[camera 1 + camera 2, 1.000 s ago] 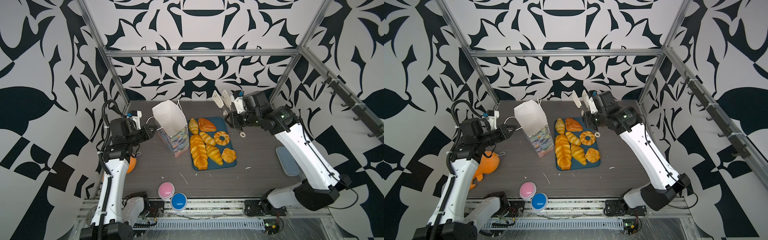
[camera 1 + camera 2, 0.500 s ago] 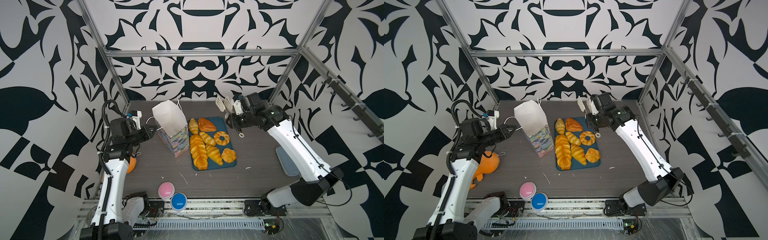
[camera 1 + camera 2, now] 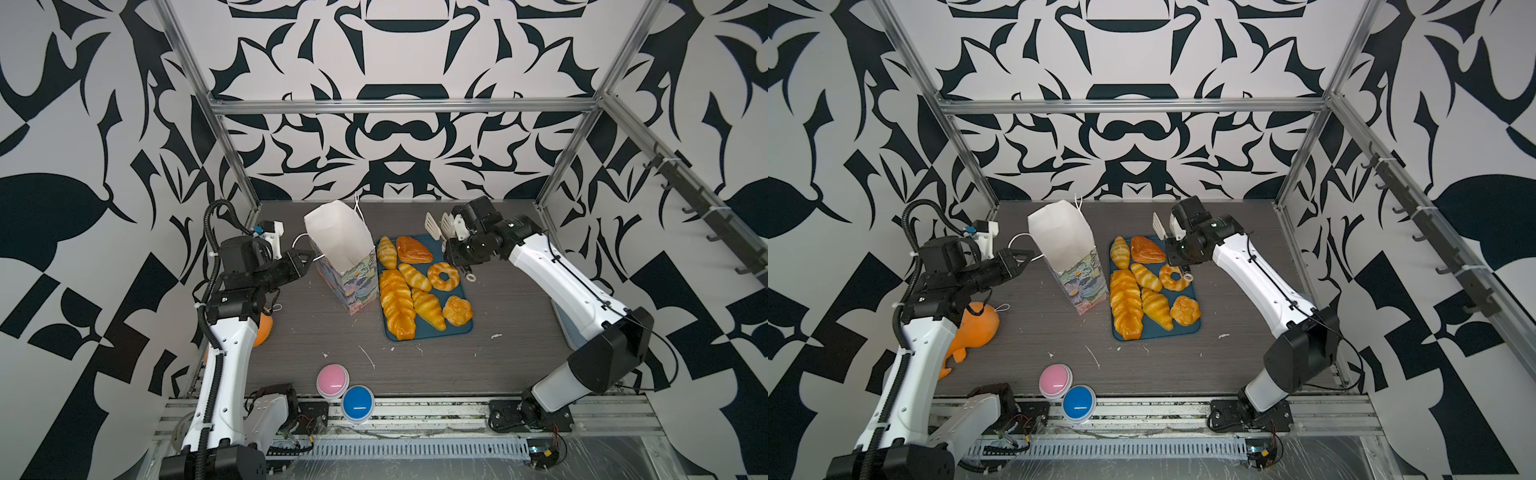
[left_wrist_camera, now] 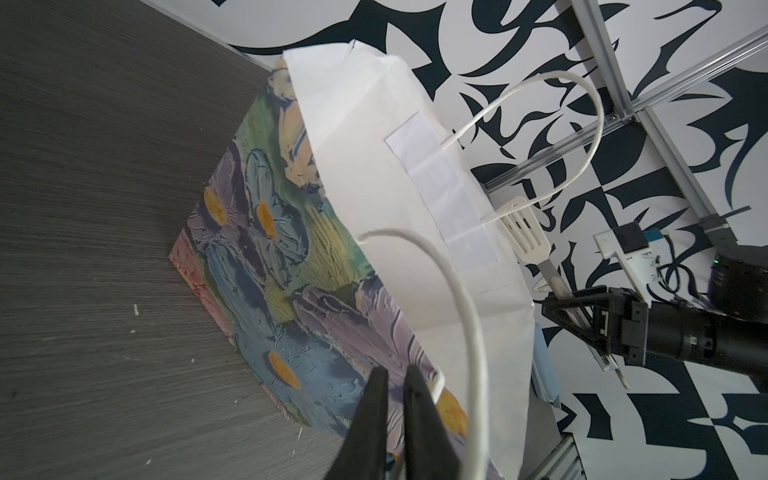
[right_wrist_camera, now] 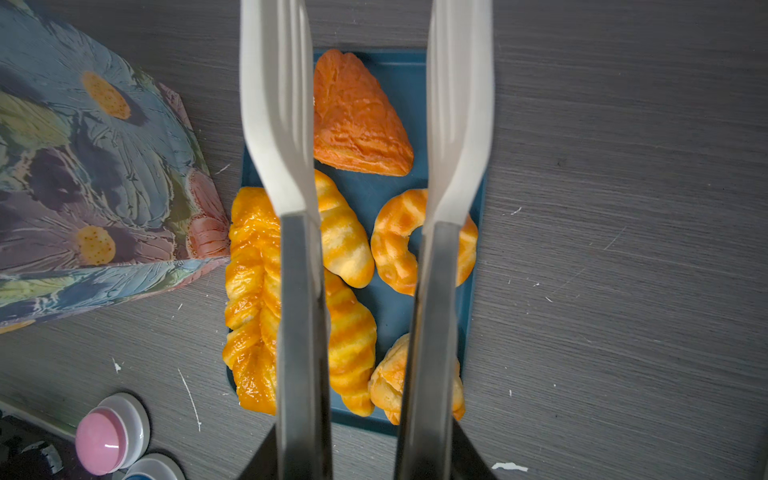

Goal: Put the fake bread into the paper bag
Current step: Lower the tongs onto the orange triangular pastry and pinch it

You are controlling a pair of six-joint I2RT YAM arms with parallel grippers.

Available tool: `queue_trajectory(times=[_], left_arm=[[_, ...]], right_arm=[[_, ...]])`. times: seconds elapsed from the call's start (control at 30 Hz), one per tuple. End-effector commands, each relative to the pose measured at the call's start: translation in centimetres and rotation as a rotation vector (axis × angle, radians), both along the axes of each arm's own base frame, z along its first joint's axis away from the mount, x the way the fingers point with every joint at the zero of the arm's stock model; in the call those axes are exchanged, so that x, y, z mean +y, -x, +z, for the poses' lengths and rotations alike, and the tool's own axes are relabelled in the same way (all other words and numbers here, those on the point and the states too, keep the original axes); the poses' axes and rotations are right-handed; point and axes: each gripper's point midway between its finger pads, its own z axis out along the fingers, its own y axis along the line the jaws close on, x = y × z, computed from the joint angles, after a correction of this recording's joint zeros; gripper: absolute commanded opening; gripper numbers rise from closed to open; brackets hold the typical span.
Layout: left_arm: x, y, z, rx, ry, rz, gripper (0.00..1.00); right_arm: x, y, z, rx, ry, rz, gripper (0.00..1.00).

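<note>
I am holding the tongs (image 5: 274, 124) in my right fingers (image 5: 257, 463), which are closed on the metal arms. The two white blades are standing apart with nothing between them. They are hanging over the far end of the blue tray (image 3: 453, 330), and the fake bread (image 3: 428, 309) is lying below: seven pieces are showing, all on the tray.

The flat orange pastry (image 3: 412, 250) and the ring doughnut (image 3: 444, 275) are lying nearest the blades. The braided loaf (image 3: 397, 305) is running lengthwise down the tray's bag side, so my blades are set to close across its width, not its length.

The paper bag (image 3: 340, 249) is standing on the bench (image 3: 415, 365) just beside the tray, on the side away from my right arm. Its mouth is up, and what is showing of its inside is bare white paper.

My left fingers (image 4: 368, 424) are closed right at its cord handle (image 4: 469, 316); whether the cord is actually pinched between them I cannot tell. My right arm is working nearer the bread, my left nearer the bag.
</note>
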Motion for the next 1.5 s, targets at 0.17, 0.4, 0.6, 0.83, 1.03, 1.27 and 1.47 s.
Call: queue_trajectory(times=[0.17, 0.4, 0.6, 0.83, 1.03, 1.27, 1.47], left_arm=[[-0.2, 0.2, 0.8, -0.017, 0.01, -0.016, 0.14], [-0.2, 0.2, 0.7, -0.018, 0.01, -0.016, 0.14], [-0.2, 0.2, 0.4, -0.014, 0.008, -0.016, 0.14], [-0.2, 0.4, 0.3, -0.016, 0.001, -0.014, 0.13], [-0.2, 0.6, 0.4, -0.021, -0.002, -0.015, 0.14], [-0.1, 0.7, 0.3, -0.023, -0.009, -0.014, 0.14], [-0.1, 0.7, 0.2, -0.019, -0.008, -0.014, 0.14]], right_arm=[[1.1, -1.0, -1.2, 0.014, -0.039, 0.008, 0.44], [1.6, -1.3, -3.3, 0.057, -0.034, 0.016, 0.45], [2.0, -1.9, -4.7, 0.085, -0.022, 0.017, 0.49], [2.3, -2.4, -5.7, 0.105, -0.015, 0.022, 0.52], [2.5, -2.8, -6.2, 0.111, 0.0, 0.028, 0.56], [2.6, -3.1, -7.0, 0.128, 0.014, 0.04, 0.56], [3.0, -3.2, -7.5, 0.141, 0.024, 0.071, 0.56]])
